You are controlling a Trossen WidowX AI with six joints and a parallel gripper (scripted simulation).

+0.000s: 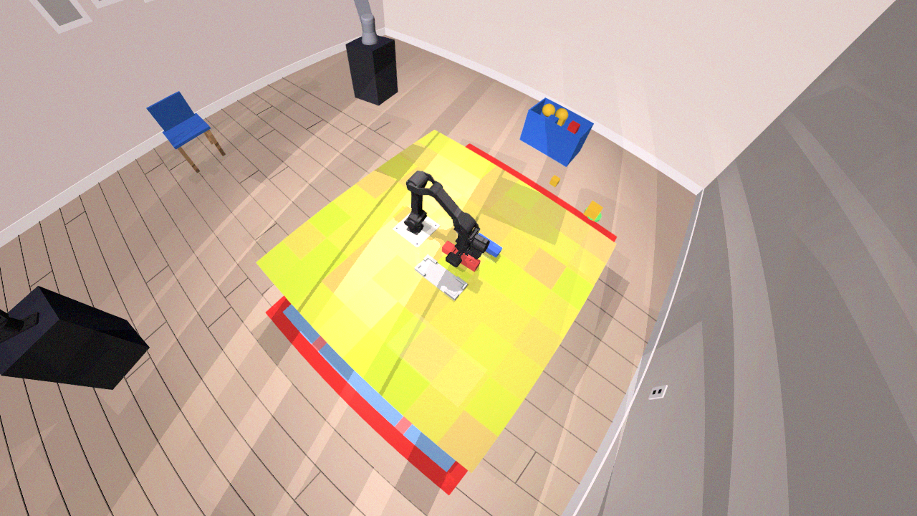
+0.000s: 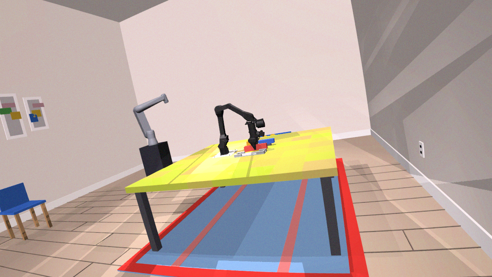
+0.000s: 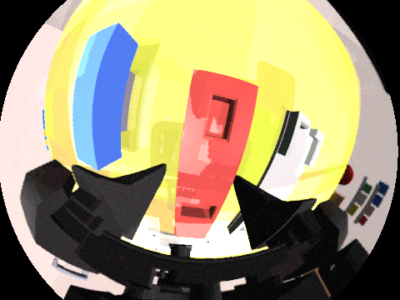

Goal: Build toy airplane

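The red fuselage lies on the table beside the jig, outside the cradle, its two sockets facing up. My gripper is open and low over it, with one finger on each side; no gap-free grip shows. The white jig holds no part. The blue wing lies on the other side of the fuselage, with a darker part showing beneath its edge. An orange piece, likely the tail fin, shows partly behind the gripper; the wrist view hides it.
The arm's white base plate is fixed to the yellow table to the left of the parts. Off the table stand a blue bin, a blue chair and a second arm on a black pedestal.
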